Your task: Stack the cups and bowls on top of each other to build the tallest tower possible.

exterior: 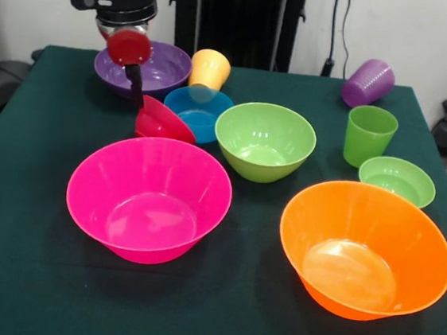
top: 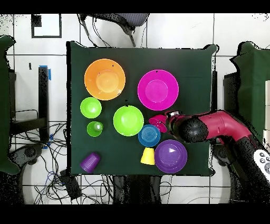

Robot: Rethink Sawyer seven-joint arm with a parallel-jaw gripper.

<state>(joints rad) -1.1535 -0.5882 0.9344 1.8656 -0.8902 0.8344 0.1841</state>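
Observation:
My gripper (exterior: 139, 99) hangs at the table's back left, shut on the rim of the small red bowl (exterior: 163, 121), which it holds tilted on edge beside the small blue bowl (exterior: 199, 113). In the overhead view the gripper (top: 167, 122) and red bowl (top: 157, 122) lie between the large pink bowl (top: 157, 90) and the medium purple bowl (top: 170, 156). The medium green bowl (exterior: 264, 141) stands alone with nothing nested in it. The yellow-orange cup (exterior: 210, 68) lies on its side, as does the purple cup (exterior: 368, 82). The green cup (exterior: 368, 135) stands upright.
The large pink bowl (exterior: 148, 198) and large orange bowl (exterior: 365, 250) take up the front of the table. The small light green bowl (exterior: 397, 180) sits at the right by the green cup. The medium purple bowl (exterior: 166, 67) is right behind the gripper.

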